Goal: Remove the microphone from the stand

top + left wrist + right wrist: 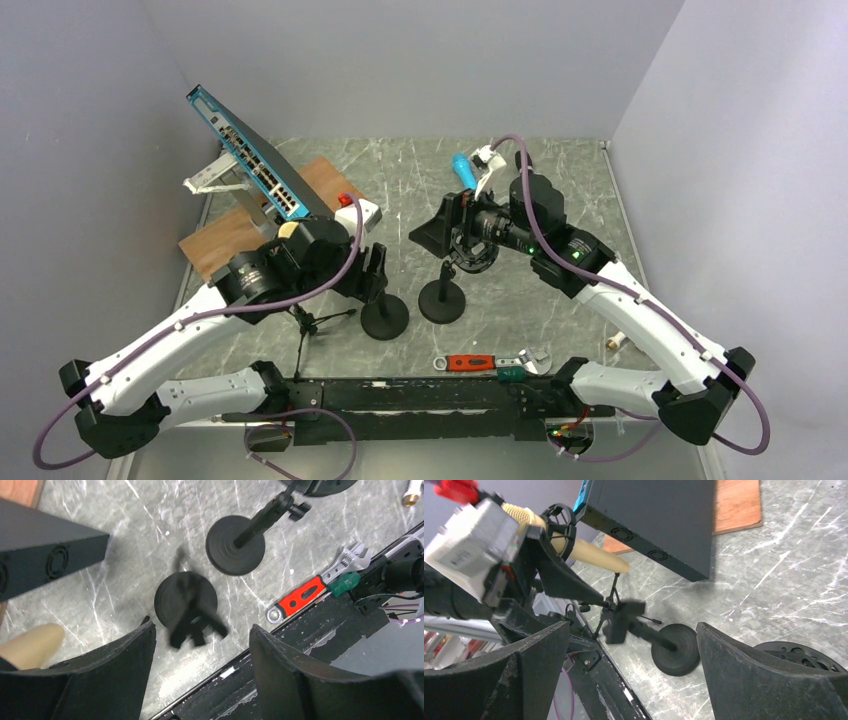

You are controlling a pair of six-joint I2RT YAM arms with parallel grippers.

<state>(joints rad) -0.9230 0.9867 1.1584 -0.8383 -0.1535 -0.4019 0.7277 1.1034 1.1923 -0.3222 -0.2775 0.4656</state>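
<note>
The left gripper (200, 635) stood wide open and held nothing, hanging above a round black stand (167, 597) on the table (125, 540). The right gripper (629, 627) was also wide open and empty. The microphone (594, 555), a cream tapered body with a golden mesh head, sat tilted in a black ring holder (560, 522) on a small tripod (303, 320), just beside the left arm's wrist.

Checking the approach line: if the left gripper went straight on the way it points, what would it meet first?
Probably the blurred black clip topping the nearer round-base stand, though depth is unclear.
</note>
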